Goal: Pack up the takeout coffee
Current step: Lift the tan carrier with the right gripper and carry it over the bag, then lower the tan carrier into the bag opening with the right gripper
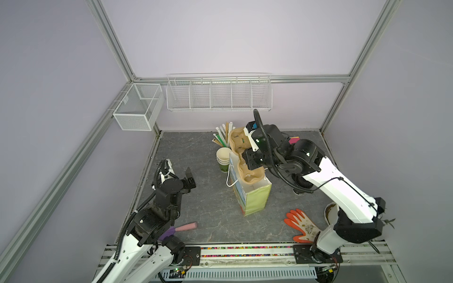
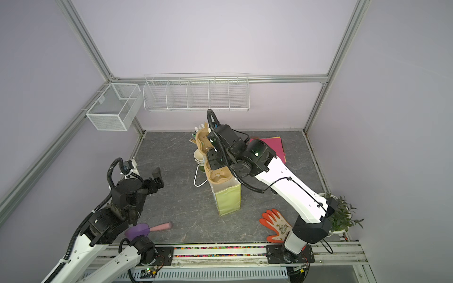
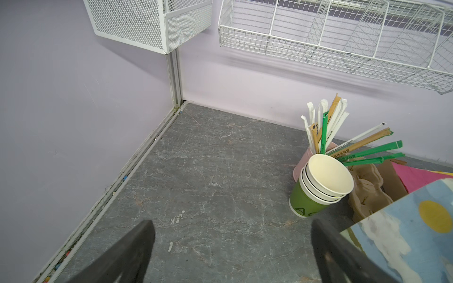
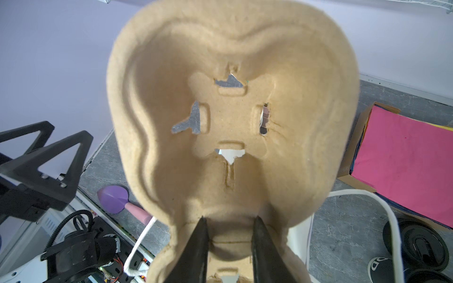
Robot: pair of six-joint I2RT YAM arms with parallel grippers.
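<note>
The takeout coffee [image 4: 416, 245] sat on the table under the right forearm, at about 3 o'clock from the paper bag [image 1: 255, 198]. Only its black lid showed in the right wrist view, so it was probably upright, though the body was hidden.

It would likely handle as a light, thin-walled cup: easy to crush, a little slick, and prone to spill if the lid popped. The best hold looks to be around the body just under the lid rim, with gentle pressure and the cup kept level.

The right gripper [image 4: 229, 221] was clamped on the middle ridge of the pulp cup carrier [image 4: 232, 117], which stood tilted in the bag's mouth. The left gripper [image 3: 231, 221] hung over bare table at 9 o'clock from the bag, with its jaws wide apart and holding nothing.

As for writing, the green cups [image 3: 318, 191] at 11 o'clock from the bag bore "AC". A black shape beside the lid carried a white "D".
</note>
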